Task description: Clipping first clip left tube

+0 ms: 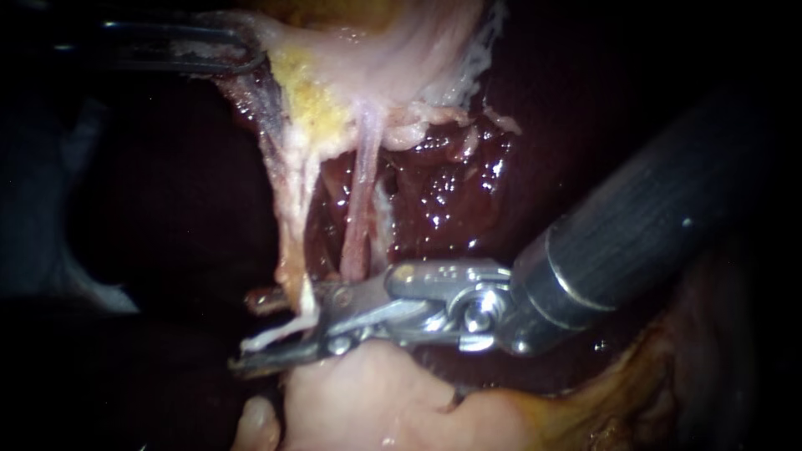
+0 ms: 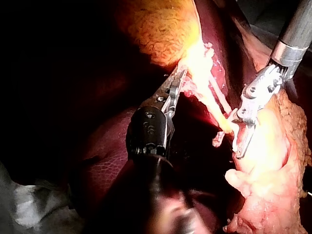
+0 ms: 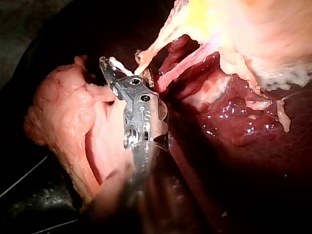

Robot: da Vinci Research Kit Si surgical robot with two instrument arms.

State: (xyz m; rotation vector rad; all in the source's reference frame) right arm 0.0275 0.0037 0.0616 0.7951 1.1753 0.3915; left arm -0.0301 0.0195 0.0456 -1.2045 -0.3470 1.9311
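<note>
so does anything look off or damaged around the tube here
Nothing clearly wrong. The white piece between the right instrument's open jaws is a clip, not a frayed shred of the left tube. The left instrument holds the pale tissue taut. The clip is still open around the left tube.

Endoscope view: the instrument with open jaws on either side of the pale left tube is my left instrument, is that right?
Not quite. That one is the right instrument: the endoscope view shows its shaft coming in from the right. The rest holds: its jaws are open on either side of the pale left tube. The left instrument is at the pale tissue farther up.
</note>
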